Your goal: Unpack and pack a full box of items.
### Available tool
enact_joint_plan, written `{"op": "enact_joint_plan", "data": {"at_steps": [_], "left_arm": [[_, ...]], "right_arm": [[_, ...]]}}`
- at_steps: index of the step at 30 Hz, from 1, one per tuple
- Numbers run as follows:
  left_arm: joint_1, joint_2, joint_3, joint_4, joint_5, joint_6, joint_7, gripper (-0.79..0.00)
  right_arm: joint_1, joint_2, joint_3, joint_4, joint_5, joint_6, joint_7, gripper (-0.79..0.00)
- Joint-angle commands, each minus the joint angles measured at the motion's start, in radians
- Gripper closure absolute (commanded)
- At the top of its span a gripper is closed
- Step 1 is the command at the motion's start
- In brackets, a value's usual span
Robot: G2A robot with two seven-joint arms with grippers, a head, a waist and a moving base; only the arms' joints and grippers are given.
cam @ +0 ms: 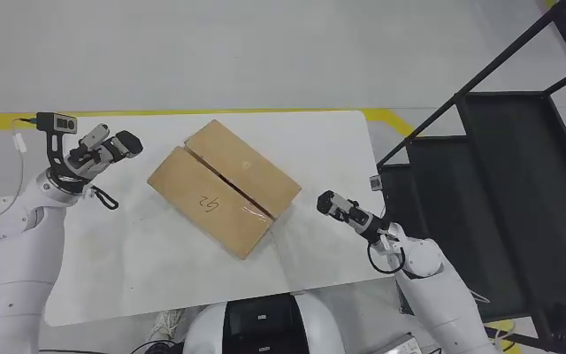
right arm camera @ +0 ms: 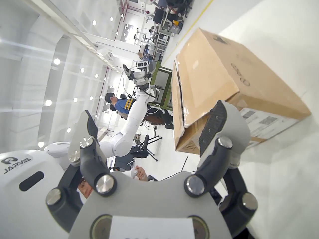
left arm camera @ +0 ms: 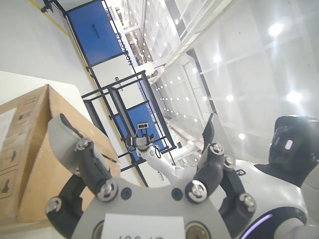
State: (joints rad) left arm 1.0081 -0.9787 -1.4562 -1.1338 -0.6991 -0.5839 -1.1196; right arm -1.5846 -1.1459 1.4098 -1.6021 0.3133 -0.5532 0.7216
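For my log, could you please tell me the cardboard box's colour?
The cardboard box is plain brown; the top view shows it best.

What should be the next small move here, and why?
Probably bring the right hand to the near end of the seam on the cardboard box. The flaps lie shut, so nothing can come out yet. Both this hand and the left hand are open and apart from the box, and one flap looks slightly lifted there.

The left arm (cam: 31, 212) and right arm (cam: 438, 288) are glossy white, with a black cable (cam: 104, 196) looped at each wrist. The left gripper (left arm camera: 134, 123) and right gripper (right arm camera: 154, 111) share grey plates (right arm camera: 149, 200), black links (right arm camera: 214, 160), silver screws (right arm camera: 104, 184) and white fingers (right arm camera: 238, 123) with seemingly ribbed black pads (right arm camera: 211, 123).
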Motion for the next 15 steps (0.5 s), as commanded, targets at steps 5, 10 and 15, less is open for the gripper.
{"op": "enact_joint_plan", "data": {"at_steps": [5,10,15], "left_arm": [[-0.108,-0.011,0.036,0.163,0.071,-0.104,-0.001,-0.785],[-0.167,-0.02,0.068,0.247,0.069,-0.108,-0.008,-0.785],[-0.167,-0.02,0.068,0.247,0.069,-0.108,-0.008,-0.785]], "right_arm": [[0.015,-0.01,-0.069,0.034,-0.01,0.076,-0.054,-0.785],[0.017,-0.012,-0.076,0.039,-0.002,0.083,-0.058,-0.785],[0.017,-0.012,-0.076,0.039,-0.002,0.083,-0.058,-0.785]]}}
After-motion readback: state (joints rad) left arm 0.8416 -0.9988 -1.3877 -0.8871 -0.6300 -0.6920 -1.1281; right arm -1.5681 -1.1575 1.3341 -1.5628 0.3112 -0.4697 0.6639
